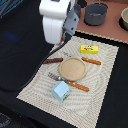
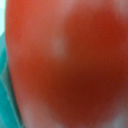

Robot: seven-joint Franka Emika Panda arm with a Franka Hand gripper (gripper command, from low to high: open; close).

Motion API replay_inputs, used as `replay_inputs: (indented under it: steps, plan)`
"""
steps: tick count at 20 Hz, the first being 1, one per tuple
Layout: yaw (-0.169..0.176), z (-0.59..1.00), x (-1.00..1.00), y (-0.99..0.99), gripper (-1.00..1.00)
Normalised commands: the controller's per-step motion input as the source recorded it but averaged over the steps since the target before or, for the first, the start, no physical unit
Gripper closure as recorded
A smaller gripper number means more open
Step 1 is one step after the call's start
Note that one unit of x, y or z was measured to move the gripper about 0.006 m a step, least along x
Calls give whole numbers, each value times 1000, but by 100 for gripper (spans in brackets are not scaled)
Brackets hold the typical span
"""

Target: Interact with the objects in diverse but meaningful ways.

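With the ball (image 2: 65, 65) filling the wrist view, probably gripped though the jaws are hidden, block (image 1: 89, 48), stick (image 1: 52, 60) and carton (image 1: 61, 91) lie untouched on the mat (image 1: 100, 95).

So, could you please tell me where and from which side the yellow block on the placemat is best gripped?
Probably from straight above, with the fingers closing across the short width of the yellow block. It lies flat on the placemat, its long sides run roughly along the exterior view's left-right, and both are free: the sausage stick below it lies apart from it. The narrow span should suit the fingers better than the length.
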Motion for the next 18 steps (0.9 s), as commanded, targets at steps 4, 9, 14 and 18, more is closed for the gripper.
replay_inputs:
  steps: [4,9,14,18]
  plan:
    - [25,-74,-26,905,100]
    - [18,-167,10,796,100]
    - [5,-321,219,425,100]
    - [0,-621,166,76,100]
